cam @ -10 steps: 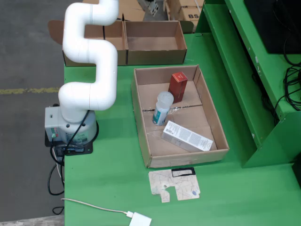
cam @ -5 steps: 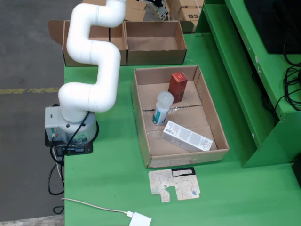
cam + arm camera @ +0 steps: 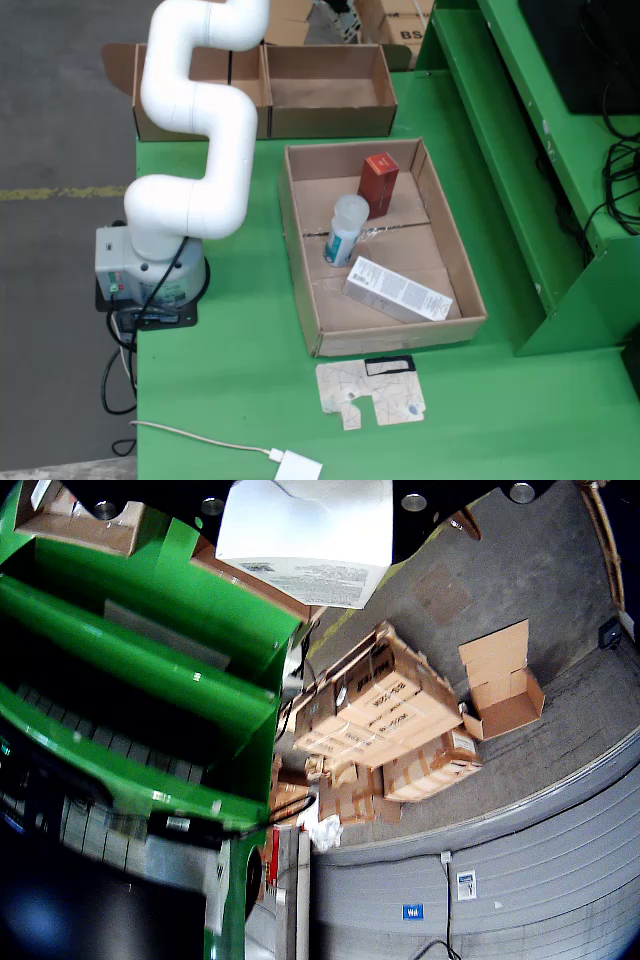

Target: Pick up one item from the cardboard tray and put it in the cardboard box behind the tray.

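Claw (image 3: 305,505) holding white carton (image 3: 305,540) — off-frame above boxes (image 3: 325,90); risk: early release drops it beside the box.

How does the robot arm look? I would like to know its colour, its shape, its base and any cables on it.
The arm is glossy white, built of thick rounded tube segments joined at bulging elbows. It rises from a grey square base with small coloured connectors on its side, on a black plate. Black cables hang from the base over the table edge. The pincer is not clearly visible in either view.
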Available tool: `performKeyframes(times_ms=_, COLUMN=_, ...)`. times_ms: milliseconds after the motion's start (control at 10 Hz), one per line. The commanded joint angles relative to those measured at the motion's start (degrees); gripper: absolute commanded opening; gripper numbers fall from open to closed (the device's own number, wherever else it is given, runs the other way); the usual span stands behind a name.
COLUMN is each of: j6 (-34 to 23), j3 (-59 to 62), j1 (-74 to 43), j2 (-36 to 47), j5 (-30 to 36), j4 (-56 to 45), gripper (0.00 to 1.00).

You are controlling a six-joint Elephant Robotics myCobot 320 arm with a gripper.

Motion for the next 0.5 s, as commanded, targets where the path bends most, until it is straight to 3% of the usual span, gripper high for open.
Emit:
performKeyframes(times_ms=0, j6=11.2, j3=1.5, j1=2.1, j2=11.1, j5=6.7, j4=-36.4, gripper=0.00)
performKeyframes(times_ms=100, j6=13.2, j3=1.5, j1=3.6, j2=12.1, j5=5.8, j4=-39.5, gripper=0.00)
performKeyframes(times_ms=400, j6=10.8, j3=1.5, j1=2.6, j2=9.5, j5=6.1, j4=-34.1, gripper=0.00)
